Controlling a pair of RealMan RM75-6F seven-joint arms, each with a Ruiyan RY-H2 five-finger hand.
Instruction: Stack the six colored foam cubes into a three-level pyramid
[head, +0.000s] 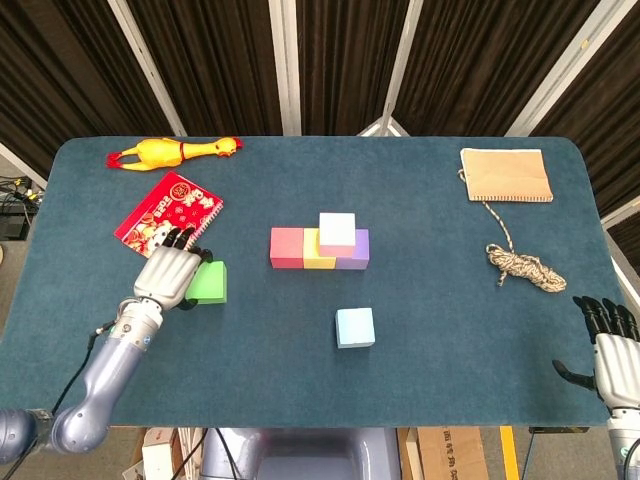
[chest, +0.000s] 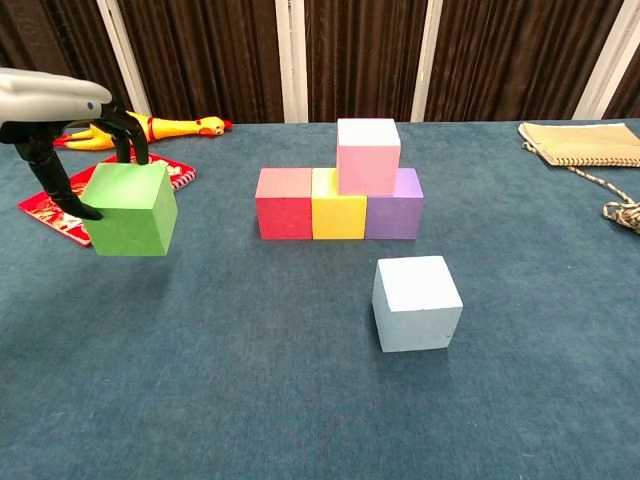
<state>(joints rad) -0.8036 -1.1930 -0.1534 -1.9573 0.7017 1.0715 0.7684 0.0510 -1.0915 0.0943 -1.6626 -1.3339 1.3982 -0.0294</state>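
Note:
My left hand grips a green cube and holds it in the air, left of the stack. On the table stand a red cube, a yellow cube and a purple cube in a row. A pale pink cube rests on top, over the yellow and purple ones. In front of the row a light blue cube sits alone. My right hand hangs open over the table's near right corner.
A red booklet and a yellow rubber chicken lie at the far left. A tan notebook and a coiled rope lie at the right.

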